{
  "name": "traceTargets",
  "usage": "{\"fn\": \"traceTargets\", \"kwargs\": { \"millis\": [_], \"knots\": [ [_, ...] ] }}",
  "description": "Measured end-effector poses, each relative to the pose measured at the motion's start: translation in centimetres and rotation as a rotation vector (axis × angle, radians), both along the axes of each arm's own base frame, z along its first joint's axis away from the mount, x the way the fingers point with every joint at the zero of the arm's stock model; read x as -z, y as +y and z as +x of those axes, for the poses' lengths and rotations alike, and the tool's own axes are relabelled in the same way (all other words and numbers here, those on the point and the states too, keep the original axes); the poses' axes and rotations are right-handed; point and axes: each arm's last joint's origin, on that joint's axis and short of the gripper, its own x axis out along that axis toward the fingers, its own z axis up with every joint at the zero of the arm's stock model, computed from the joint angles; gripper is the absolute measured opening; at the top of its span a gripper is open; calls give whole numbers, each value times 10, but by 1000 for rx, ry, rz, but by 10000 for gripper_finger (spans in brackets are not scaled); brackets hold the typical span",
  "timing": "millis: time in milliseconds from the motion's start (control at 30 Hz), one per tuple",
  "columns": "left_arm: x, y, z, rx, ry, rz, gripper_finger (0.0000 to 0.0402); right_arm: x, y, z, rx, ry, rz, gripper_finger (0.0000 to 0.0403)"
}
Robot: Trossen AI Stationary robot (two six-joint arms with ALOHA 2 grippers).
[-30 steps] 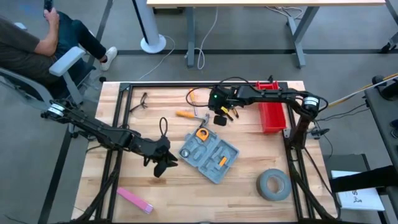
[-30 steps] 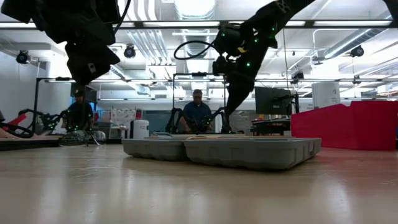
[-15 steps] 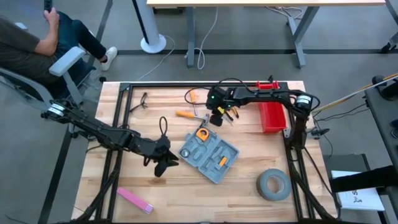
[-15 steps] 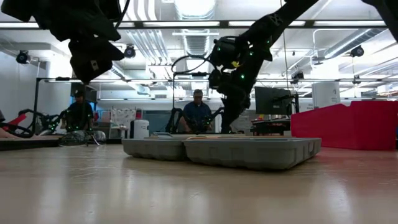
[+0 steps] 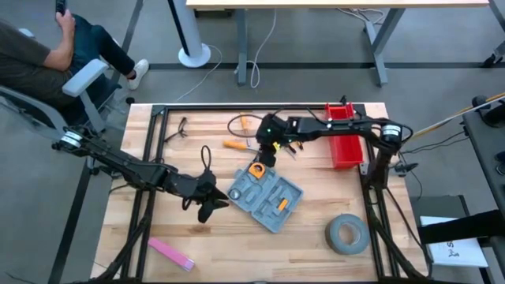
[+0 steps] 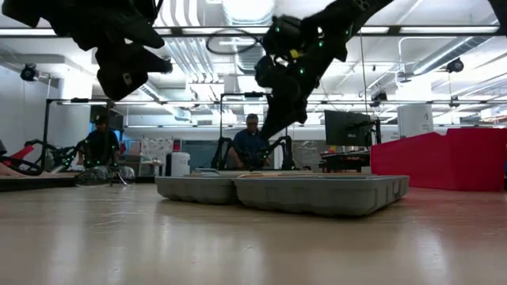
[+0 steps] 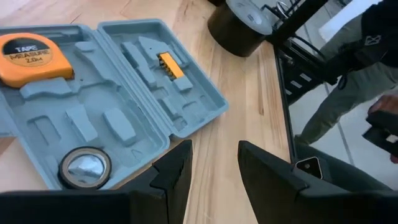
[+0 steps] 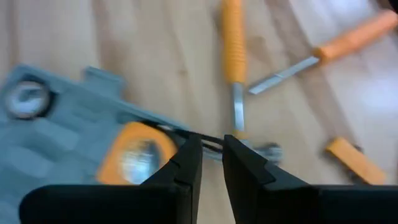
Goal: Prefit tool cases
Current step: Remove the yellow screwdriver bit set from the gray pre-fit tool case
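The blue-grey tool case (image 5: 268, 197) lies open on its back in the middle of the table. An orange tape measure (image 7: 31, 56), a small round metal-faced piece (image 7: 84, 165) and orange bits (image 7: 169, 65) sit in its recesses. My left gripper (image 5: 209, 209) hangs open above the table at the case's left, near corner, its fingers (image 7: 174, 174) apart over bare wood. My right gripper (image 5: 264, 155) hovers above the case's far end by the tape measure (image 8: 134, 152). Its fingers (image 8: 189, 158) are shut to a slim gap. A thin metal tool (image 8: 264, 150) lies on the table below.
Orange-handled screwdrivers (image 5: 234, 144) and dark pliers (image 5: 290, 146) lie beyond the case. A red bin (image 5: 345, 146) stands at the far right and a grey tape roll (image 5: 347, 234) at the near right. A pink strip (image 5: 171, 252) lies near left. A person (image 5: 39, 55) sits beyond the far left corner.
My right gripper has moved toward the table's left and slightly nearer, from over the pliers to above the case's far end. Its wrist has rolled on the way. The case and the tools have stayed where they were.
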Motion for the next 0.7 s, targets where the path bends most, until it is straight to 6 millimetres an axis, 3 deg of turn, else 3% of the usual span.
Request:
{"fn": "traceTargets", "kwargs": {
  "millis": [367, 700],
  "knots": [
    [0, 0, 0, 31, -12, 75, 137, -12, 57, 15, -113, -96, 1, 33],
    [1, 1, 0, 25, -5, 83, 137, -29, 103, 12, -159, -149, -48, 34]
  ]
}}
